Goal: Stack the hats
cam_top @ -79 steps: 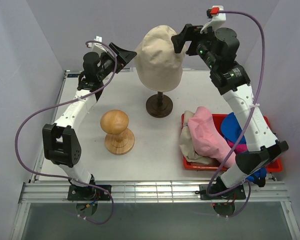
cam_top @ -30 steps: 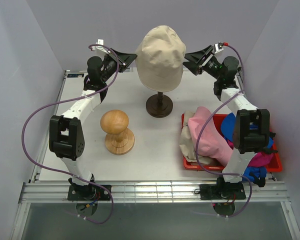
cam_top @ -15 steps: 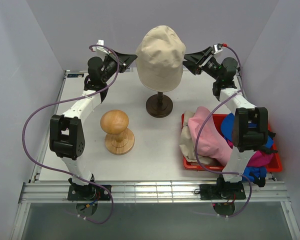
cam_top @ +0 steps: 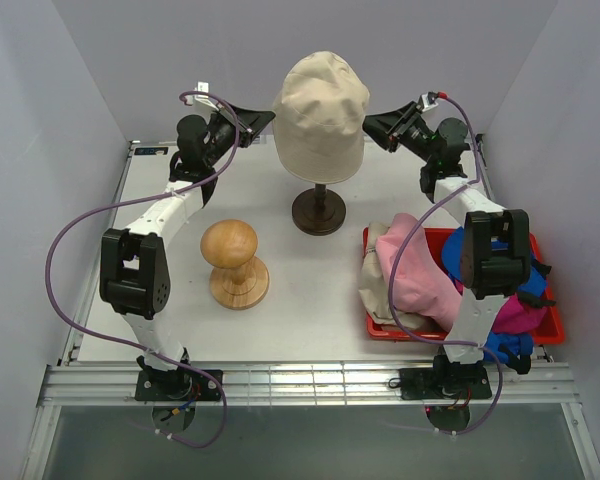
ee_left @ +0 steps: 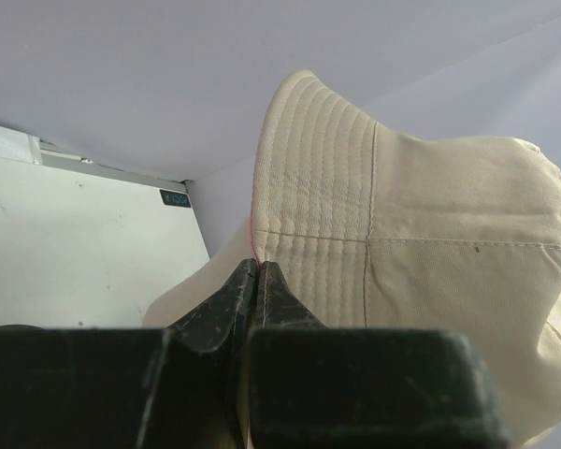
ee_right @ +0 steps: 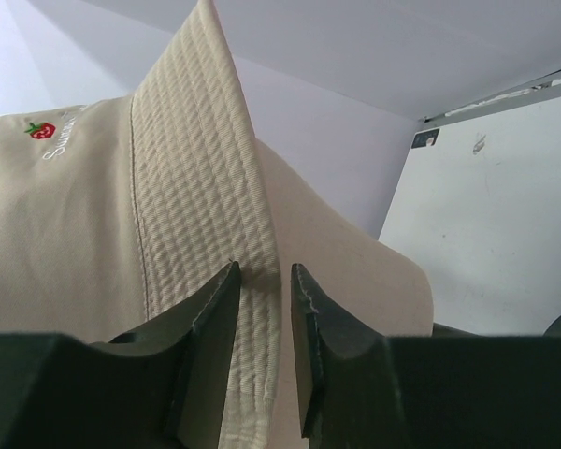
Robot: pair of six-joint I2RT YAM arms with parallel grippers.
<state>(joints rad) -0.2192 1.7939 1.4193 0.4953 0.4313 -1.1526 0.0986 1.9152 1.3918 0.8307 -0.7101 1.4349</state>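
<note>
Softly domed, rib-stitched beige bucket hat (cam_top: 320, 110)

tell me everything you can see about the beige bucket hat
The beige bucket hat is soft cream-beige cloth with seamed crown panels and a brim stitched in rows. A strawberry logo marks the crown. It sits upright atop a dark stand toward the back of the table. The left gripper pinches its brim on one side; the right gripper straddles the brim opposite, jaws apart.

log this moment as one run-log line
task: stack hats | left gripper: shut on beige bucket hat brim | right gripper: open, jaws astride opposite brim | hat: up on dark stand
</note>
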